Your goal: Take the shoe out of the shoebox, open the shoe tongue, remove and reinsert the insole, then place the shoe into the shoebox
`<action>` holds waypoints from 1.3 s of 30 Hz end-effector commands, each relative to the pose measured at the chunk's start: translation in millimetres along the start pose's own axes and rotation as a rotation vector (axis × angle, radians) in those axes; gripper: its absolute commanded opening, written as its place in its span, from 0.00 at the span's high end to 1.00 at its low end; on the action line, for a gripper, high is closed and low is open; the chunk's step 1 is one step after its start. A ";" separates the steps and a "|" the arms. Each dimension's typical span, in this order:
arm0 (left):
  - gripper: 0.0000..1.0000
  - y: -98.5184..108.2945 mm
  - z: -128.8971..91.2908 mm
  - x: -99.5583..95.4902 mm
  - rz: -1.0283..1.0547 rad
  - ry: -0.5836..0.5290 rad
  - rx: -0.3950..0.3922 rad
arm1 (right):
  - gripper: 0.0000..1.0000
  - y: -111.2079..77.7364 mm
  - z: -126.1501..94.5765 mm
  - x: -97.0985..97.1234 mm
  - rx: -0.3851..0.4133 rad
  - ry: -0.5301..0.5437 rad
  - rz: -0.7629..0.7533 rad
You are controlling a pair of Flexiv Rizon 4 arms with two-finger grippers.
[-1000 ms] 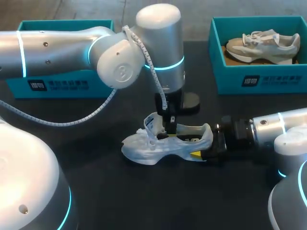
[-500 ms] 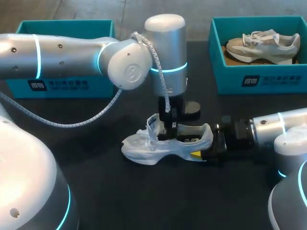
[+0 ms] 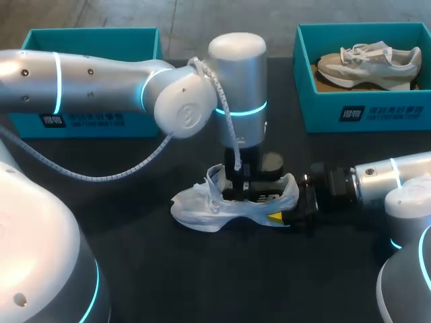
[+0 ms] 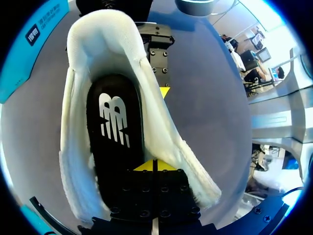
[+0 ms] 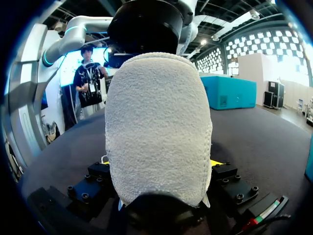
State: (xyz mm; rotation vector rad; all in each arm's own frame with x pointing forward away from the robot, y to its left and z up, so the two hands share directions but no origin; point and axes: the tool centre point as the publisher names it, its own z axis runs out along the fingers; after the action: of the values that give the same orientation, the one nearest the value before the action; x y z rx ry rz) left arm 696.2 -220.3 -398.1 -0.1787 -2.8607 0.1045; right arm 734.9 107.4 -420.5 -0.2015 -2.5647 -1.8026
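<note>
— Two grips on one white shoe (image 3: 232, 202), upright on its sole mid-table, between the left shoebox (image 3: 87, 114) and the right shoebox (image 3: 363, 114), apart from both. Right gripper (image 5: 159, 164) clamped across the padded heel (image 5: 156, 122), one finger on each side.

— And the left gripper (image 4: 154, 166)?

— Down inside the shoe's opening, fingers pressed together, tips at the black insole (image 4: 115, 127). No telling from here of any fold pinched between them.

— Handling?

— Light, probably, and soft: fleecy lining, floppy collar, thin bendy insole. Likely to buckle rather than slide, so best taken at an edge near the heel and peeled up, not dragged. Firmest hold on the shoe itself at the heel, as now.

— Room?

— Tight between the shoe's walls. Straight up as the only free way out, by the look of it. Bare black table (image 3: 168, 282) toward the front. Right shoebox occupied by a grey shoe (image 3: 369, 64). Left shoebox behind the left arm, inside mostly hidden. Mind the box rims, and the right wrist just behind the heel.
</note>
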 end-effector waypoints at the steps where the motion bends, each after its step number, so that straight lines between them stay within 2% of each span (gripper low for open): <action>1: 1.00 5.2 8.4 2.2 -0.004 -0.015 0.009 | 1.00 0.5 0.1 -0.5 0.002 -0.001 0.001; 8: 1.00 6.2 9.8 -0.8 -0.008 -0.064 0.015 | 1.00 0.5 0.1 -0.5 0.002 -0.001 0.001; 9: 0.92 6.1 10.0 -1.0 -0.006 -0.069 0.014 | 1.00 0.5 0.1 -0.5 0.002 -0.001 0.001; 13: 0.86 4.4 10.5 -4.3 -0.007 -0.089 0.014 | 1.00 0.5 0.1 -0.5 0.002 -0.001 0.001; 16: 0.73 3.3 10.7 -7.2 -0.009 -0.111 0.017 | 1.00 0.5 0.1 -0.5 0.002 -0.001 0.001; 28: 0.73 -4.2 14.7 -18.1 -0.007 -0.252 -0.007 | 1.00 0.5 0.1 -0.5 0.002 -0.001 0.001; 39: 0.74 -2.2 5.2 -31.9 -0.016 -0.274 0.007 | 1.00 0.5 0.1 -0.5 0.002 -0.001 0.001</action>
State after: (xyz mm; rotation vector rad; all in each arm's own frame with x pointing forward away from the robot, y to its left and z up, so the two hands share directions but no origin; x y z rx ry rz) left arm 721.7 -225.7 -407.4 -0.1488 -3.1379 0.1447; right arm 735.5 106.6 -420.9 -0.2015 -2.5639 -1.8036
